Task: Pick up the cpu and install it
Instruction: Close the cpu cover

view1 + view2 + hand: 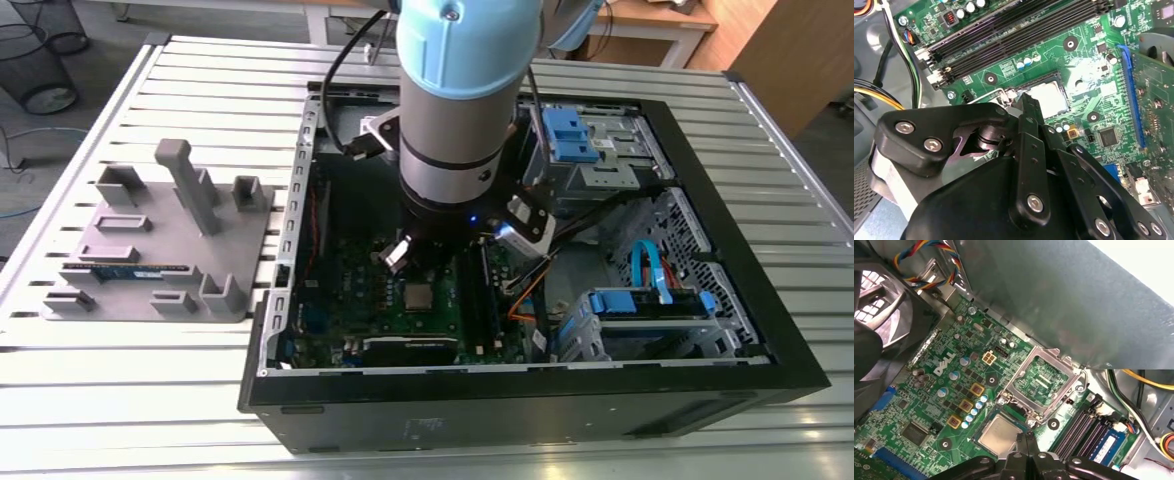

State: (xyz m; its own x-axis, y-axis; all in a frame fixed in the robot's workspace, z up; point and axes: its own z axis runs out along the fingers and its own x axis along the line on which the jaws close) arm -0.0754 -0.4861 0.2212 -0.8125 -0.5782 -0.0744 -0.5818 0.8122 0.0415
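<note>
The cpu (999,434) is a small silvery square lying flat in the socket on the green motherboard (929,405). It also shows in the exterior view as the cpu (420,296) and in the second wrist view as the cpu (1050,98), partly behind a finger. The hinged socket frame (1046,381) stands open beside it. My gripper (1026,441) hangs just above the chip's edge, its two black fingertips pressed together with nothing between them. In the exterior view the gripper (427,268) reaches down into the open computer case.
The case wall (801,360) surrounds the board. Blue drive brackets (654,300) and cables sit on the exterior view's right. Memory slots (1019,35) run beside the socket. A grey holder (154,245) with a memory stick (127,270) stands on the slatted table outside the case.
</note>
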